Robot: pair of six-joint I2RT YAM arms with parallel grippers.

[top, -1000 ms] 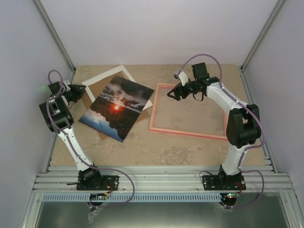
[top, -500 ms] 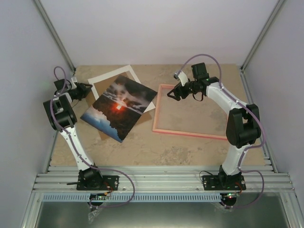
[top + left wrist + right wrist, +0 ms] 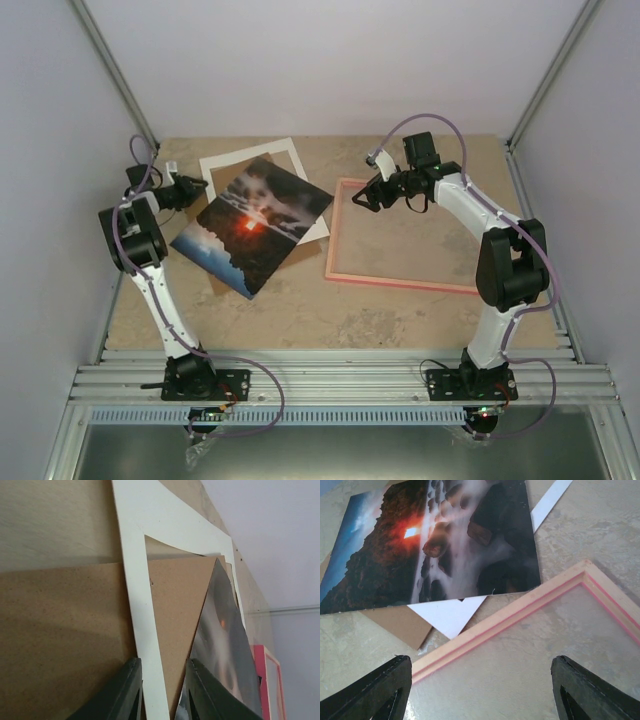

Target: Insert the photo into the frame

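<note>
The photo (image 3: 255,220), a sunset print, lies picture side up and askew on the white mat (image 3: 250,155) and the brown backing board (image 3: 222,283). Its right corner reaches almost to the pink frame (image 3: 400,283), which lies flat to the right. My left gripper (image 3: 203,190) is at the stack's left side. In the left wrist view its jaws (image 3: 162,695) stand a narrow gap apart over the mat's strip (image 3: 135,590), with the photo's corner (image 3: 220,630) by the right finger. My right gripper (image 3: 362,197) hovers wide open over the frame's left rail (image 3: 520,612), holding nothing.
White walls with metal posts close in the table on three sides. A corner of the mat (image 3: 450,615) and of the board (image 3: 400,622) stick out under the photo (image 3: 445,540), right by the frame's rail. An aluminium rail runs along the near edge (image 3: 340,380).
My left gripper has moved right, and the mat, board and photo have slid right with it. The frame's left rail has also shifted slightly right. The right arm has stayed put.
</note>
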